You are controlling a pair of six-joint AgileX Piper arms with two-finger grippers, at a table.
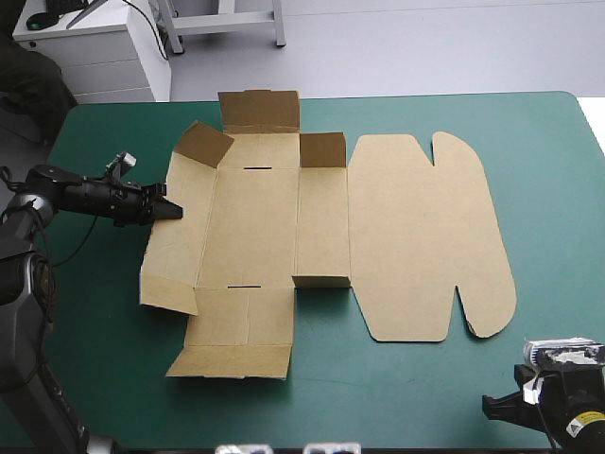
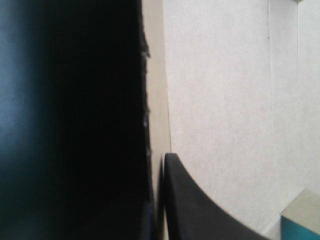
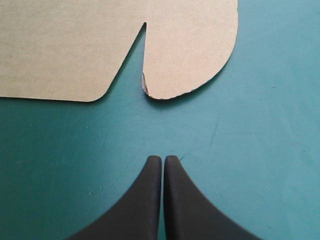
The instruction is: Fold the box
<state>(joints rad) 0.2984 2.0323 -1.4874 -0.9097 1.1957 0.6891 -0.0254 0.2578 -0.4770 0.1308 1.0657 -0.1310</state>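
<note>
Nearest, by the near right corner of the table point(image 1: 425, 397), the right gripper point(image 3: 162, 160) had its two black fingers pressed together. It was over bare teal-green cover, just short of one rounded lid flap point(image 3: 190, 55). One brown box point(image 1: 321, 227) lay opened out in the middle of the table. Its lid lay flat toward the right and had two rounded flaps. Two thin slots showed in the sheet, a nearer slot point(image 1: 244, 285) and a farther slot point(image 1: 255, 169). At the box's left edge, the left gripper point(image 1: 173, 212) pinched the left wall point(image 1: 175, 246) between its two fingers. At the far side, three flaps stood up.
</note>
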